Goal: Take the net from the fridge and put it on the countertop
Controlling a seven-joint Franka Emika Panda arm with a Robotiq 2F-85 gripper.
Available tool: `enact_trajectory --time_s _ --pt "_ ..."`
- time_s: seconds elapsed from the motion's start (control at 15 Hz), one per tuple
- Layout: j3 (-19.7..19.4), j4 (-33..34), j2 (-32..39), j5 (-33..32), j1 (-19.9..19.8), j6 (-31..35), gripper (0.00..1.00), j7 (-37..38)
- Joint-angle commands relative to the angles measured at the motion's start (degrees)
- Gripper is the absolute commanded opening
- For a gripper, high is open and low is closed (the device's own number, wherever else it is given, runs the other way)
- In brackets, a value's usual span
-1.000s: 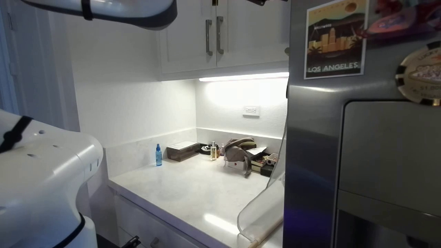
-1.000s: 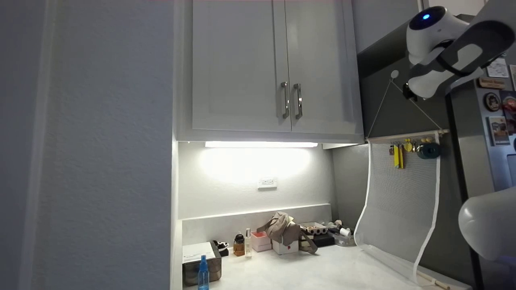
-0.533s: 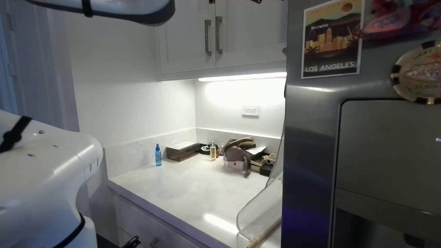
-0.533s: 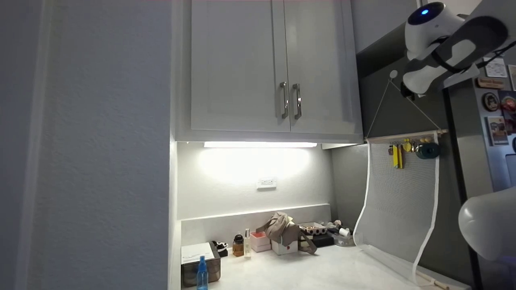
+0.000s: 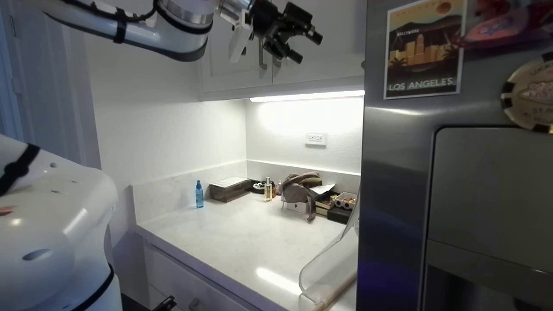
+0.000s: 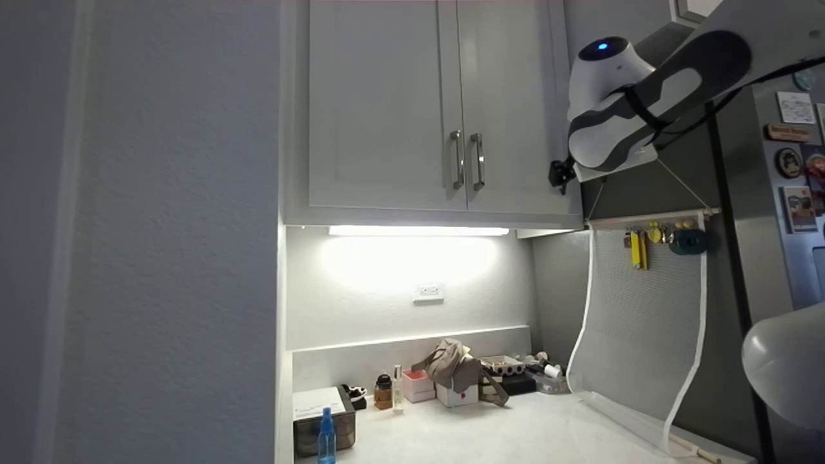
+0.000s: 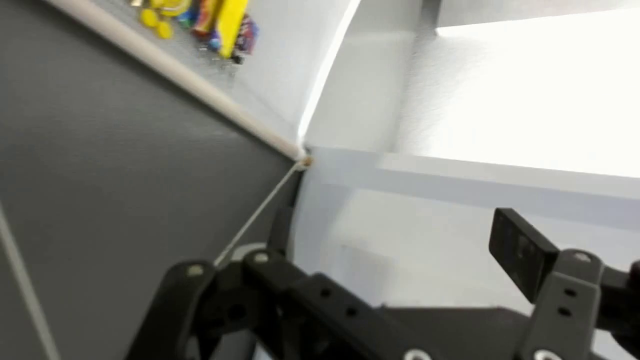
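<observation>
White arm (image 6: pixel 684 85) high near cabinets (image 6: pixel 387 109), jaws apart

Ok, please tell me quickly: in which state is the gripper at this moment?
Gripper: open, with nothing between its fingers; the mesh net hangs lower down, not grasped.
</observation>
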Motion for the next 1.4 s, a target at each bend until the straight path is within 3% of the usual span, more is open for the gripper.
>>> enact_trajectory --time_s 0.0,0.27,0.47,0.73,1.0,1.33 --pt "-3.28 1.89 5.8 2.83 9.53 1.73 1.0 -4.66" --pt "-10.82 2.15 6.67 5.44 21.33 0.68 1.0 -14.26" --pt "-12.14 0.73 2.95 4.97 22.25 -0.55 1.0 -14.22" --pt "-9.86 -0.85 -1.76 2.56 16.81 -0.01 1.0 -9.16" --pt "-6.33 -2.6 -7.42 -0.09 7.52 -0.59 1.0 -1.99" --pt "-5.88 -3.8 -11.87 -0.74 -1.02 -2.94 1.0 1.29"
